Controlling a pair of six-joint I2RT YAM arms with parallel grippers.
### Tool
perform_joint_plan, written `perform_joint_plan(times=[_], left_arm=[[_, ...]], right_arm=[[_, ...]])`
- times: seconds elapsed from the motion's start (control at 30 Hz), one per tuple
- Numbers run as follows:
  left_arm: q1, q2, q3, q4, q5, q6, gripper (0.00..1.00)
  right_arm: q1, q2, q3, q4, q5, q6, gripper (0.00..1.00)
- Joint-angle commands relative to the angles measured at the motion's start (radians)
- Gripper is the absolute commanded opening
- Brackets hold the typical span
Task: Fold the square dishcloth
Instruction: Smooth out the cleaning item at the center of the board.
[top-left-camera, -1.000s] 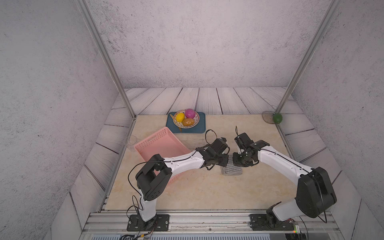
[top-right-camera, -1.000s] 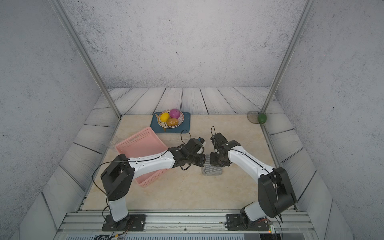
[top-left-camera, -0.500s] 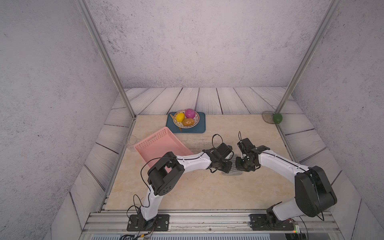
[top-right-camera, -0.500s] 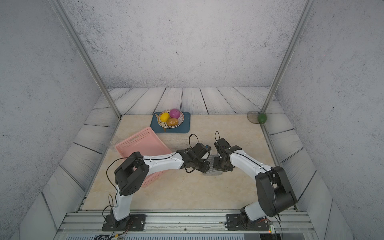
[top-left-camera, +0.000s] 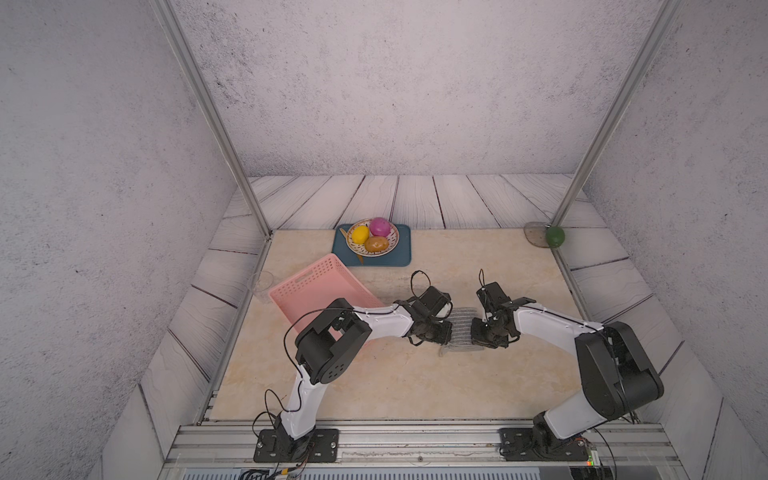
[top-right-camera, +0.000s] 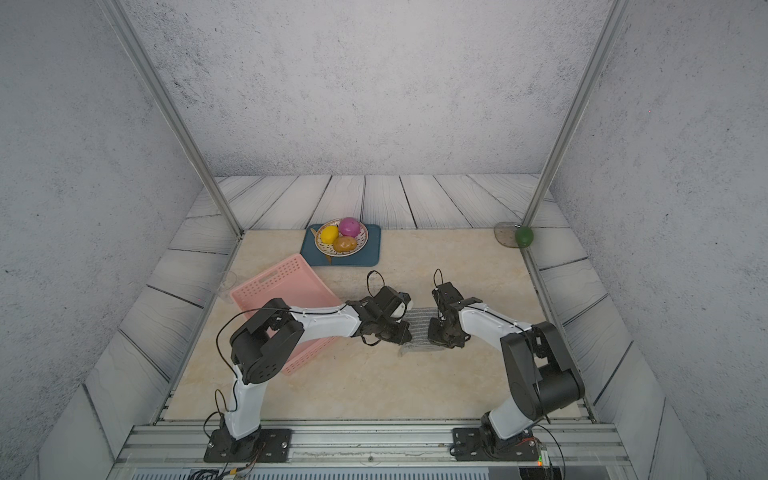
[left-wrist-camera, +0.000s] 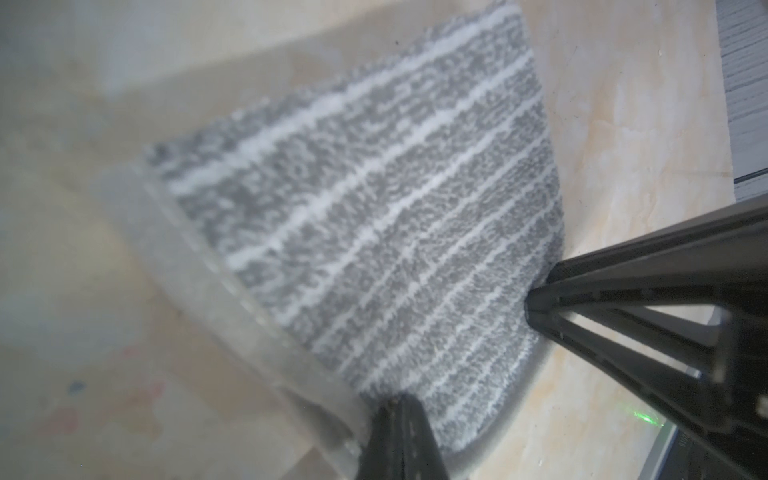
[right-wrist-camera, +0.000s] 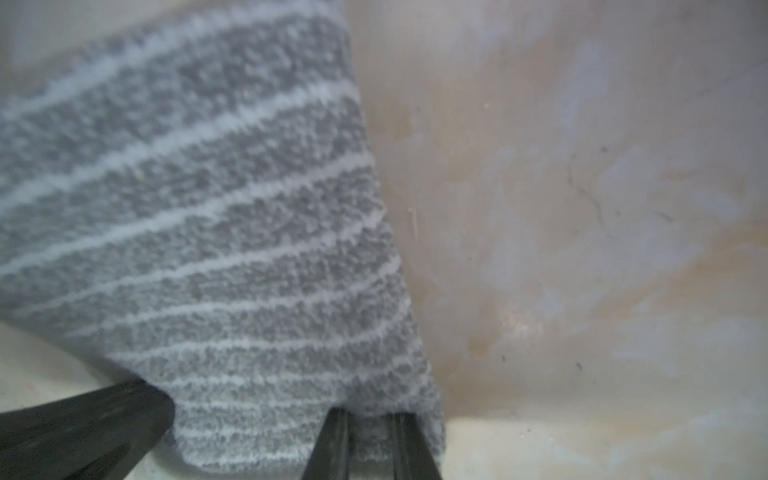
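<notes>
Dishcloth (top-left-camera: 462, 326) sits low in the middle of the frame in both top views, on the table (top-left-camera: 374, 386) just right of the basket (top-left-camera: 316, 286), stretched between my two claws. My left claw (top-left-camera: 441, 337) is clenched on its left side and my right claw (top-left-camera: 478, 336) grips its right side. Each wrist view shows dishcloth pinched at my fingers (left-wrist-camera: 399, 440), with the rest slanting away across a blurred table, so I judge the held edge is down at the surface.

That puts me late in the fold, I think: edge laid over, not yet let go. Next I would let go.

White stripes run left to right across the frame, claw to claw. Being square and partly hidden by my claws, the dishcloth shows no clear long axis. Once released, I expect it to lie along the stripes.
</notes>
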Motion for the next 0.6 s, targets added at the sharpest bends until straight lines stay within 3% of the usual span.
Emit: perform_joint_plan(times=[0.0,0.3,0.57], left_arm=[[0.011,-0.008,-0.038,-0.022,-0.012,0.002,0.00],[0.014,-0.110,0.006,-0.056,0.001,0.006,0.00],[0.043,-0.121,0.056,-0.083,0.011,-0.028,0.00]], right_arm=[[-0.005,-0.016,-0.017,-0.011,-0.008,-0.001,0.19],[-0.007,-0.123,0.059,-0.070,0.017,-0.025,0.22],[-0.015,-0.084,0.175,-0.085,0.048,-0.043,0.22]])
